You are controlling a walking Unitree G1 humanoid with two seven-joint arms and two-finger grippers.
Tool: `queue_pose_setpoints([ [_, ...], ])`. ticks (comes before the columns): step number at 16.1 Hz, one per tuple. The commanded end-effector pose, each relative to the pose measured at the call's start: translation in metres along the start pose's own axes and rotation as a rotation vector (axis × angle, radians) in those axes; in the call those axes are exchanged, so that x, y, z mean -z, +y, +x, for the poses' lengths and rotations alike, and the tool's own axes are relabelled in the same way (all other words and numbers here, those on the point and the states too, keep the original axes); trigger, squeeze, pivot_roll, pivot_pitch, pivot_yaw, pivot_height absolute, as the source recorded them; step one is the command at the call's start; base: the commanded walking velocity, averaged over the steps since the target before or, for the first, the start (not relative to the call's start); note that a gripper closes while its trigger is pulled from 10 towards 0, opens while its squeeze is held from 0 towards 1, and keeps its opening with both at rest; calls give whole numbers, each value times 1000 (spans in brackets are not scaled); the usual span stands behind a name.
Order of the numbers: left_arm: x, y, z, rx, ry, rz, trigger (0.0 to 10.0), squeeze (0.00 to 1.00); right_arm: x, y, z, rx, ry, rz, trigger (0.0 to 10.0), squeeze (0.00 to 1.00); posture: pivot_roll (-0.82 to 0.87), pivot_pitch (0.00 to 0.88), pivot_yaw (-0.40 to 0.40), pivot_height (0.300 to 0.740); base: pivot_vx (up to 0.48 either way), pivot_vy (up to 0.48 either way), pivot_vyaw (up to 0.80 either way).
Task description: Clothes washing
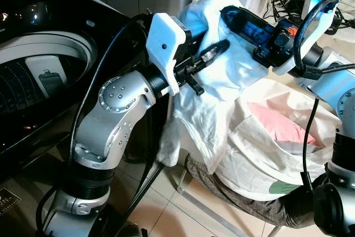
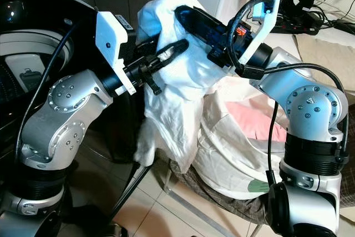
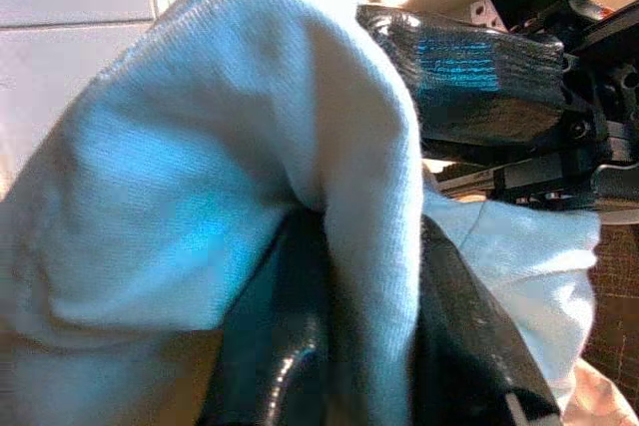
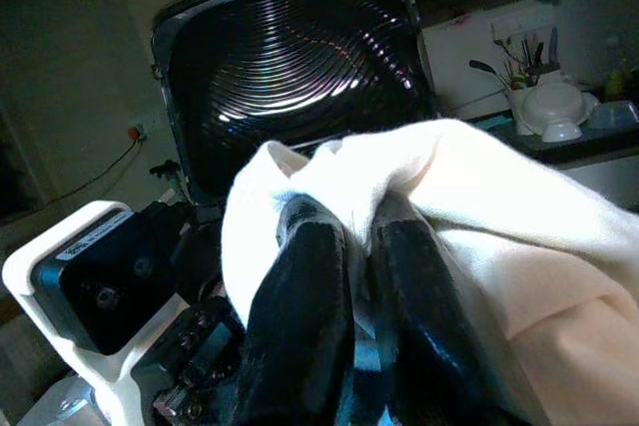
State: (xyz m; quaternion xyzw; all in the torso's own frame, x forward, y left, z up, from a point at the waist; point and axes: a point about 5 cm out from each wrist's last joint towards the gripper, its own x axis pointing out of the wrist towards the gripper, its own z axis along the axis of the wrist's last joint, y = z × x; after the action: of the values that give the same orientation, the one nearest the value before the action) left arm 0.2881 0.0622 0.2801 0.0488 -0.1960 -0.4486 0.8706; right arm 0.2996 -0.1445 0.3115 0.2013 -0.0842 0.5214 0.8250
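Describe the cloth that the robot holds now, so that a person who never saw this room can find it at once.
Right of the black washing machine stands a pale laundry bag with a pink item inside. Above the bag, the left gripper and right gripper both pinch one white cloth, which hangs down between them. It is the one piece lifted out of the bag.
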Motion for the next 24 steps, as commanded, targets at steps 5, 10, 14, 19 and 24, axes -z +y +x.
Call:
queue_pose_setpoints([
  [5, 3, 6, 0, -20, 27, 33, 0, 0, -5, 8, 4, -35, -14, -28, 0, 0, -1, 0, -85, 740, 0, 0, 0],
  [10, 6, 40, -9, -173, 94, 151, 0, 0, -4, 11, 3, -58, -6, -33, 10000, 1000, -3, 0, -81, 740, 0, 0, 0],
  [14, -39, 144, -34, -558, 205, 611, 0, 0, 4, 7, 0, 3, 41, -81, 10000, 0, -5, 0, -67, 740, 0, 0, 0],
  [19, -96, 203, -46, -824, 325, 1130, 0, 0, 21, 14, 1, -4, 113, -117, 10000, 0, -17, 0, -45, 740, 0, 0, 0],
  [24, -19, 223, -82, -870, 732, 795, 10000, 0, 55, 23, 4, 16, 262, -135, 10000, 0, -32, 0, -29, 740, 0, 0, 0],
])
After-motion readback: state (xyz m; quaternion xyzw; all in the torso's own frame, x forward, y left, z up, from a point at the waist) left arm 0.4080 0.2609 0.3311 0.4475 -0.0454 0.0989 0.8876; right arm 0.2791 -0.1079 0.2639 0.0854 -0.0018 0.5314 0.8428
